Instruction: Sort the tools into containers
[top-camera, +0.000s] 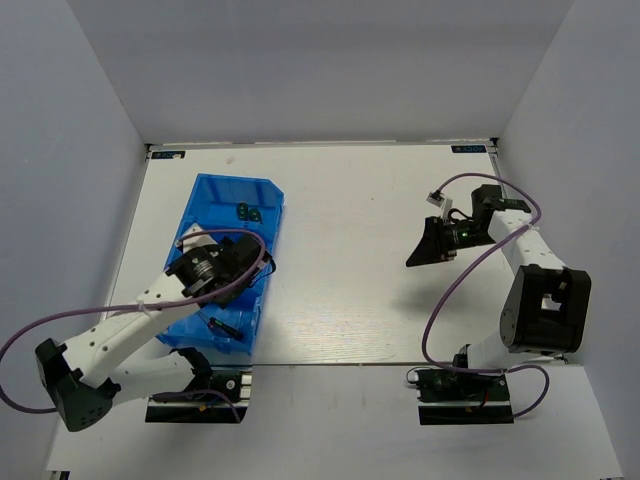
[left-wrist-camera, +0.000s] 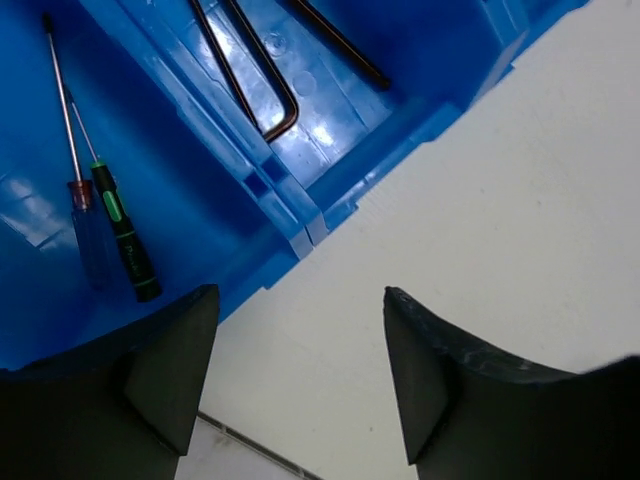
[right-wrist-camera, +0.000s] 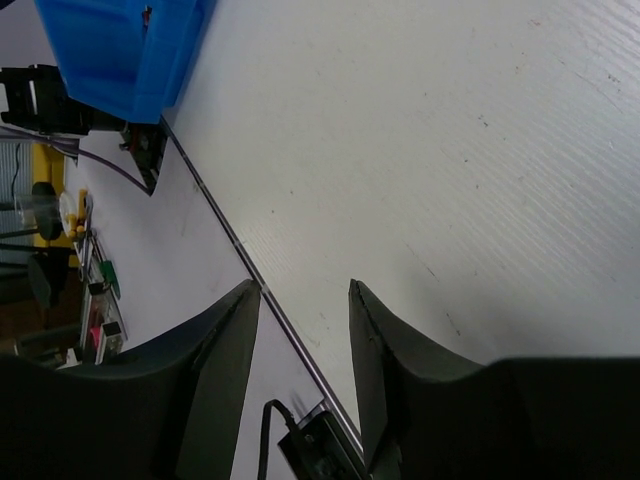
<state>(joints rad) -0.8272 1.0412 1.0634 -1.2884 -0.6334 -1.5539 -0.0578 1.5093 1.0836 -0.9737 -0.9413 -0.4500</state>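
Surface (top-camera: 350, 260) — white, with no tool seen loose on it.
Containers (top-camera: 215, 200) — a blue row along its left edge. It is probably unfixed, so a nudge could slide it.
Left arm (top-camera: 110, 340): left jaws wide apart and empty above the row's rim. Its cable (top-camera: 265, 260) loops over the bins and may snag the rim.
Right arm (top-camera: 530, 255): near the right edge, right jaws parted and empty.
Hex keys (left-wrist-camera: 280, 130), thin screwdrivers (left-wrist-camera: 130, 250) and stubby screwdrivers (top-camera: 248, 211) each have their own compartment. Tipping would remix them.

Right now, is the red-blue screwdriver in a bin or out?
In. The red-blue screwdriver lies flat inside a blue bin, beside the green-black screwdriver.
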